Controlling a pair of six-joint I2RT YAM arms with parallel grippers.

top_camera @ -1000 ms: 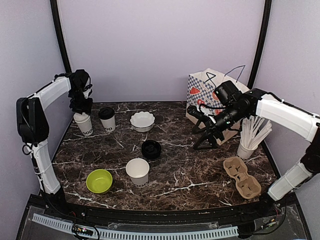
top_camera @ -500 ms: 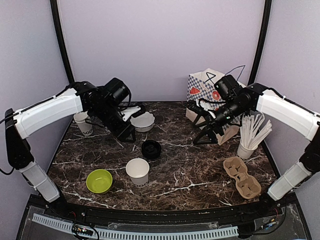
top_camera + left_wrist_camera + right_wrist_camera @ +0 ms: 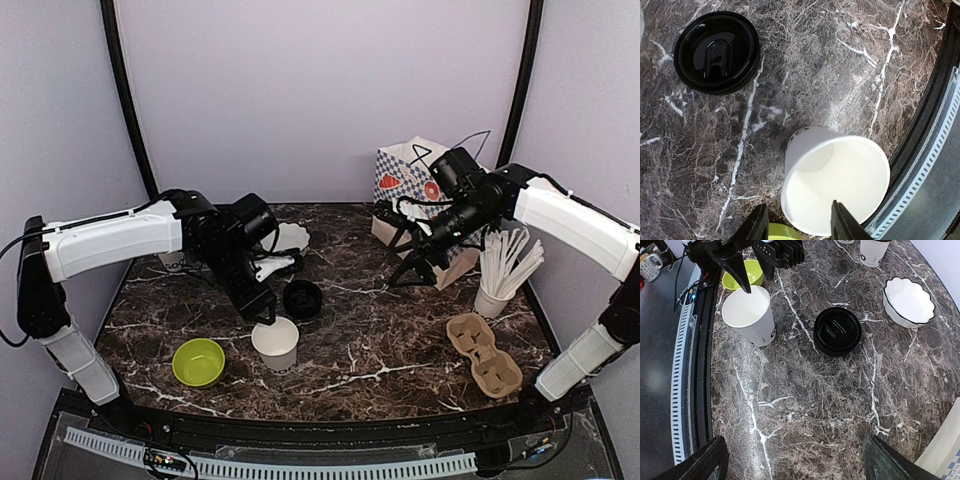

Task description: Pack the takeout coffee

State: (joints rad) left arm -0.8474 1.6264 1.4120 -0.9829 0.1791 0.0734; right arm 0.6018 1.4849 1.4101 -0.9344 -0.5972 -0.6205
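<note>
While the left gripper [image 3: 801, 226] hangs over the lidless paper cup [image 3: 835, 187], its jaws are apart: one finger is above the cup's mouth, the other outside its wall. Whether either touches the rim is hard to tell. The cup stands upright near the front edge of the marble table [image 3: 400, 340], close to a green bowl [image 3: 198, 361]. A black lid [image 3: 302, 298] lies flat just behind the cup, apart from it. The right gripper [image 3: 794, 450] is spread wide and empty, held above the table in front of the paper bag [image 3: 410, 180]. What seems to be another lettered cup [image 3: 875, 252] shows, cropped, at the top of the right wrist view, near a scalloped bowl [image 3: 908, 301].
</note>
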